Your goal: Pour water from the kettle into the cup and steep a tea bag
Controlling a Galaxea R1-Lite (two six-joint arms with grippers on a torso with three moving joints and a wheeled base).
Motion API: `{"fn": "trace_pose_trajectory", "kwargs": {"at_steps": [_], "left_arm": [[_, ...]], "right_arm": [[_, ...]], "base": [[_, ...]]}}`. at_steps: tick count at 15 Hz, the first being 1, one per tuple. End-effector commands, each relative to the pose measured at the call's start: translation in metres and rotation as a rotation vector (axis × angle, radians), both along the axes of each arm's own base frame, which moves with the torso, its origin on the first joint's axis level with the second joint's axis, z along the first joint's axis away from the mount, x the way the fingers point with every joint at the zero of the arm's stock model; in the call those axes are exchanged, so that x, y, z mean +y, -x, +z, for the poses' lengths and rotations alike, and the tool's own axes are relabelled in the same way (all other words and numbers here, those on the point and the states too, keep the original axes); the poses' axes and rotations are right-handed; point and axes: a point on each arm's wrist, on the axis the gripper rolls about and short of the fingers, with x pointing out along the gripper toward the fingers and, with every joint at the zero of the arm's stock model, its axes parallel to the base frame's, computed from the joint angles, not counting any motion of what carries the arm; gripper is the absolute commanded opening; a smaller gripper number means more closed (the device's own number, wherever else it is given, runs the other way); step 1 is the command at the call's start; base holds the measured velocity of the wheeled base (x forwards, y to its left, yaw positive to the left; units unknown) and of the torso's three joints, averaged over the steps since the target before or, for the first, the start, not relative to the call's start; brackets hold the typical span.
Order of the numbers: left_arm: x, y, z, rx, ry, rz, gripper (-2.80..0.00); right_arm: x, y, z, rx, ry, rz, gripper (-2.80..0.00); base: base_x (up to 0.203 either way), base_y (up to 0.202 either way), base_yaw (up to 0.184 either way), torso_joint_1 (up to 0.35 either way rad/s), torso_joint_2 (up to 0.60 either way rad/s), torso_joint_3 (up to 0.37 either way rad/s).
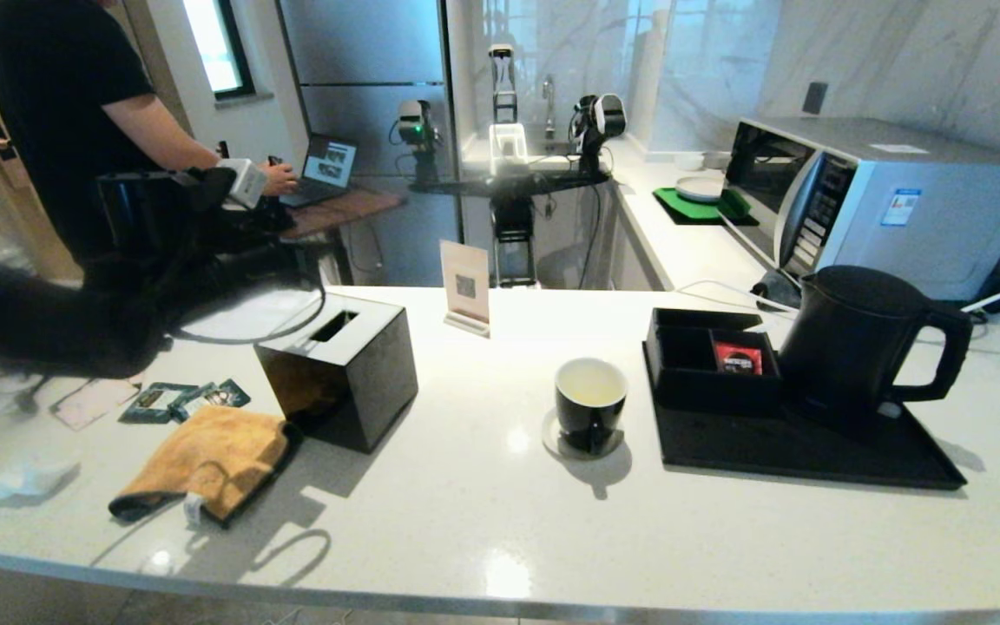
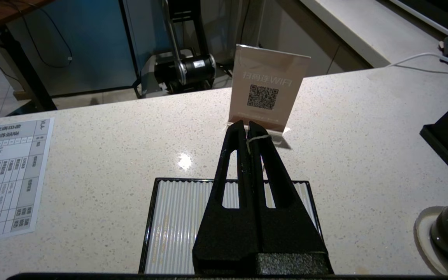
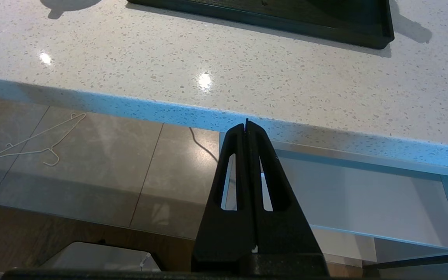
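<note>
Right gripper: parked above and just past the front edge of the speckled white bench, fingers pressed together on nothing.
Left gripper: up over the black cube tissue box, fingers pinched on a thin white string. The tea bag itself is not visible in any view, so what hangs below cannot be told.
Small glossy black cup with white inside: upright on a pale round coaster, mid-bench, just beside the flat black tray. Pale yellowish water already sits inside, so the pour looks done.
Matte black jug-shaped kettle: standing on the tray's far right, loop handle turned away from the cup. Likely heavy and rigid; the handle is the place to grip.
Red square sachet: lying in a compartment of the black divided box.
Handling: a string-hung bag would be light, limp and prone to swing. The pinch belongs high on the string, with a slow carry and a lowering straight into the narrow, tippable cup.
</note>
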Motion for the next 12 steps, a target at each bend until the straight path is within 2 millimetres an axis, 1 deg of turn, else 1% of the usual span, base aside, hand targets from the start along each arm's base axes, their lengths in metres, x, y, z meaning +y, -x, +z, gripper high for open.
{"fn": "trace_pose_trajectory", "kwargs": {"at_steps": [1, 7, 12], "left_arm": [[-0.001, -0.004, -0.007, 0.013, 0.0, -0.003, -2.8], [0.0, -0.009, -0.019, 0.045, -0.001, -0.003, -2.8], [-0.002, -0.01, -0.022, 0.054, -0.001, -0.027, -2.8]], "right_arm": [[0.0, 0.0, 0.0, 0.002, 0.001, 0.0, -2.8], [0.0, 0.0, 0.0, 0.002, 0.001, 0.009, -2.8], [0.0, 0.0, 0.0, 0.002, 0.001, 0.01, -2.8]], "base": [[0.0, 0.0, 0.0, 0.0, 0.0, 0.0], [0.0, 0.0, 0.0, 0.0, 0.0, 0.0], [0.0, 0.0, 0.0, 0.0, 0.0, 0.0]]}}
